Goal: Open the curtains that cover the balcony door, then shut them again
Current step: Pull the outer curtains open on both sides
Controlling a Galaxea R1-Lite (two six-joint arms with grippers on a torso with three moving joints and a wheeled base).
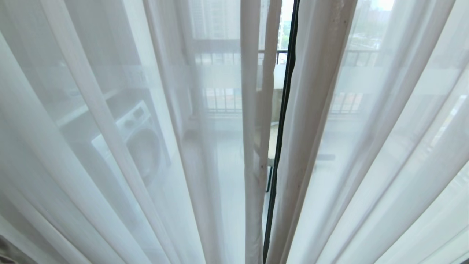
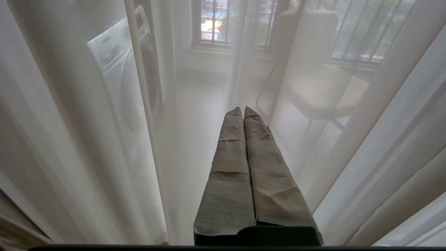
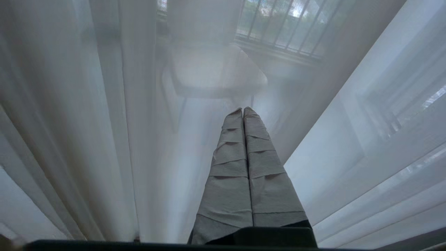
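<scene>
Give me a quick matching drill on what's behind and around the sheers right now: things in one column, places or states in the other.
1. washing machine
2. chair
3. left gripper
4. sheer curtains

a. fingers shut, empty
b. drawn, narrow gap in the middle
c. behind the left sheer
d. behind the sheer near the middle gap

Pairs: 1-c, 2-d, 3-a, 4-b

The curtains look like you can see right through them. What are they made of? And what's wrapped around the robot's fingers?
The sheer curtains seem to be thin white woven fabric, probably voile: a washing machine shows through them. The fingers of the left gripper look wrapped in greyish crinkled tape or cloth, matte and creased. The right gripper looks the same.
</scene>
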